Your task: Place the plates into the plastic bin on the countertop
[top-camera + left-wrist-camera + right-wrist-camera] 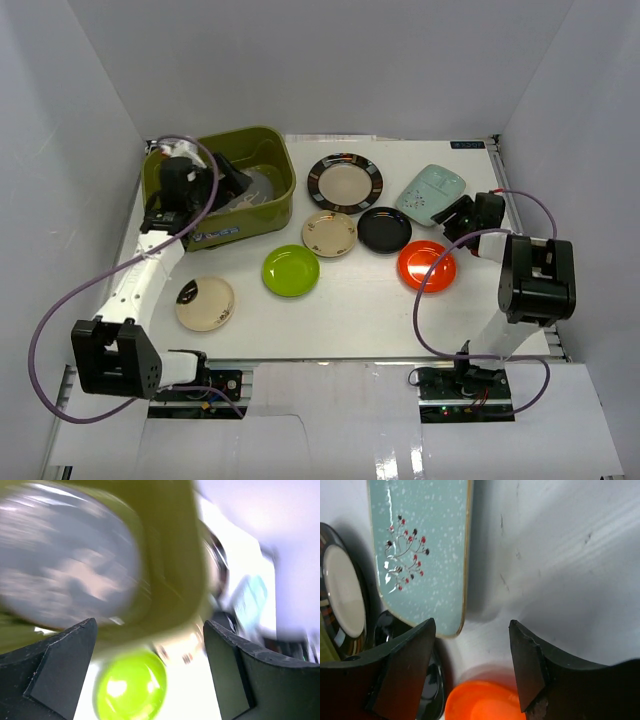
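Observation:
The olive plastic bin [283,160] stands at the back left of the countertop [350,310] with a grey patterned plate [262,186] lying inside it. My left gripper [226,180] hovers at the bin, open and empty; its wrist view is blurred and shows the grey plate [65,555], the bin wall [172,575] and the lime plate [131,687]. My right gripper [456,217] is open, empty, just above the table between the mint rectangular plate [420,550] and the orange-red plate [480,702].
Loose on the table: black-rimmed cream plate [344,183], patterned beige plate [329,233], black plate [384,229], lime plate [291,270], orange-red plate [426,265], mint plate [430,193], and a beige plate [205,303] near the left arm. White walls enclose three sides.

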### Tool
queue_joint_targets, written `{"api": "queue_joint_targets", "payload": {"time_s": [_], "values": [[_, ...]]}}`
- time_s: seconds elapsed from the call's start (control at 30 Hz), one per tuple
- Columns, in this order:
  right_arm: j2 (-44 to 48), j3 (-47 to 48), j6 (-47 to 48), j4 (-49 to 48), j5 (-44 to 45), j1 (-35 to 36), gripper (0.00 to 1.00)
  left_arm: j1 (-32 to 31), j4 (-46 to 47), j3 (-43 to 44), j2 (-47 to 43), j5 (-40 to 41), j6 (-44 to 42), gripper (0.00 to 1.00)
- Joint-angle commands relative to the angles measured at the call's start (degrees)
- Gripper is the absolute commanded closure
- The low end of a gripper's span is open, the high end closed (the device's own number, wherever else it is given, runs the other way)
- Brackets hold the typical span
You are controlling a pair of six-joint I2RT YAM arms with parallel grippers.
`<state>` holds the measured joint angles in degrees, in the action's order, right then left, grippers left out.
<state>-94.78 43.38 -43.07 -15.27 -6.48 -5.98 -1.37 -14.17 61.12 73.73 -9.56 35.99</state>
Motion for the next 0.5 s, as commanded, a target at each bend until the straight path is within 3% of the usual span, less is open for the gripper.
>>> {"api": "queue_joint_targets", "payload": {"time_s": [0.0, 0.1, 0.13, 0.2, 0.23, 0.27, 0.37, 0.47], "values": [[-6.1, 6.2, -1.4, -7.2, -1.8, -0.3, 0.35, -13.1, -1.4, 4.2, -2.5, -3.4, -4.3, 0.02], [-11.4, 10.0, -1.7, -7.1, -2.3, -0.5, 0.45, -21.6, -3.8, 6.9, 1.0, -4.0, -6.2, 0.03], [-12.3, 10.8, -1.8, -7.1, -2.1, -0.6, 0.56, -23.2, -3.9, 7.1, 1.8, -4.8, -6.0, 0.04], [-14.6, 11.9, -2.5, -7.2, -2.0, -1.1, 0.66, -26.6, -4.1, 7.4, 3.2, -6.4, -6.2, 0.04], [-15.4, 12.9, -3.6, -7.3, -2.5, -1.6, 0.85, -27.5, -4.1, 8.2, 4.7, -7.2, -6.2, 0.04], [-16.0, 13.0, -4.1, -9.1, -3.2, -2.1, 0.92, -28.2, -4.1, 8.5, 5.3, -8.4, -5.9, 0.05], [-12.4, 8.2, -8.6, -17.8, -7.2, -6.0, 0.92, -30.5, -4.1, 10.7, 8.6, -9.7, -6.5, 0.05], [-5.2, 7.0, -8.5, -18.8, -9.0, -7.0, 0.92, -31.2, -3.2, 13.4, 13.0, -12.7, -5.3, 0.06]]}}
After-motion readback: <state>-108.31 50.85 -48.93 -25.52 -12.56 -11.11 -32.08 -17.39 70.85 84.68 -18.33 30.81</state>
